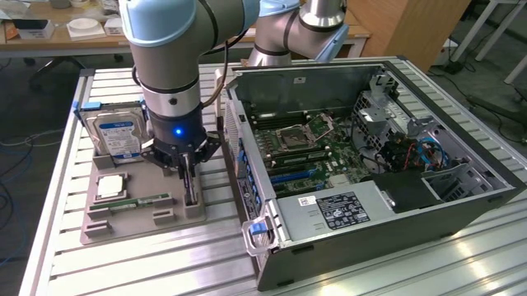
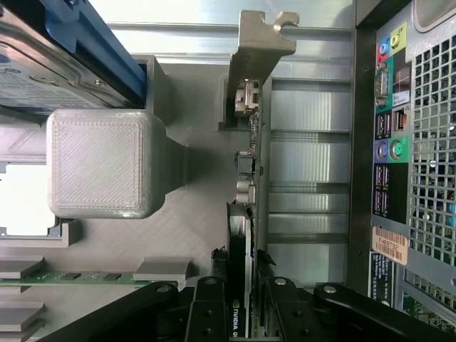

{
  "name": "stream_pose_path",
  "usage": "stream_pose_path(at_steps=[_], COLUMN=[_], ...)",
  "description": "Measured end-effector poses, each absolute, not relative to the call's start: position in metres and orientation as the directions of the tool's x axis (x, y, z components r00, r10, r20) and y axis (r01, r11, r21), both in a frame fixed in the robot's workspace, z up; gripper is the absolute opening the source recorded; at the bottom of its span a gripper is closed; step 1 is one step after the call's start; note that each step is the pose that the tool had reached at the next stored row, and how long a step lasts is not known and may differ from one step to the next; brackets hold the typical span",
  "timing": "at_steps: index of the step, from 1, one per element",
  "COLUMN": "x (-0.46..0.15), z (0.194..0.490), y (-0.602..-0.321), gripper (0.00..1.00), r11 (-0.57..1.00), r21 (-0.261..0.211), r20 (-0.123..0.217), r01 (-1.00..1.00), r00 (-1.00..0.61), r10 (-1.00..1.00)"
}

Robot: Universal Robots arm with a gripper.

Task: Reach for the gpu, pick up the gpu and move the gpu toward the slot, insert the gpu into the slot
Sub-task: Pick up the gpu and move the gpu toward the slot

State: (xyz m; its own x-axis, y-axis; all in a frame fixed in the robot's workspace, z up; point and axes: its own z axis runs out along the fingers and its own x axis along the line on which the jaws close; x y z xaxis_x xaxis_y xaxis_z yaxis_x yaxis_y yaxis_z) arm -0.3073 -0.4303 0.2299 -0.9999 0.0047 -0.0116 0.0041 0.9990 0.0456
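- Looking at the exterior view first, I see the gripper [image 1: 186, 161] pointing straight down over the grey holder tray [image 1: 123, 228] in the exterior view's left half.
- Directly beneath it the gpu [image 1: 192, 192] stands on edge in the tray. Its long axis runs from the far side toward the near edge of the frame.
- I place the slot [image 1: 290, 177] on the green motherboard [image 1: 329, 154] inside the open computer case [image 1: 461, 203], well apart toward the exterior view's right. It seems to run more across the frame than the card does.
- From this angle the arm and fingers hide most of the card, so I cannot judge the grip here.
- A hard drive [image 1: 115, 132] stands just beyond the gripper, and a memory stick [image 1: 140, 201] lies in the tray.
- In the wrist view I see the gpu [image 2: 251, 214] edge-on, running away from the gripper [image 2: 246, 324] to its tan bracket [image 2: 260, 43].
- The jaws look narrowed onto the card, one finger against each face. The contact itself is cut off at the frame edge.
- The card sits seated in the tray, with the case's port panel [image 2: 388, 142] alongside.
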Motion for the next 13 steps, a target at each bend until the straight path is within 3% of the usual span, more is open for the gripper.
stream_pose_path(at_steps=[13], x=[-0.307], z=[0.258], y=[-0.43], gripper=[0.26], r11=[0.999], r21=[0.046], r20=[-0.012], r01=[0.004], r00=[-1.0], r10=[0.005])
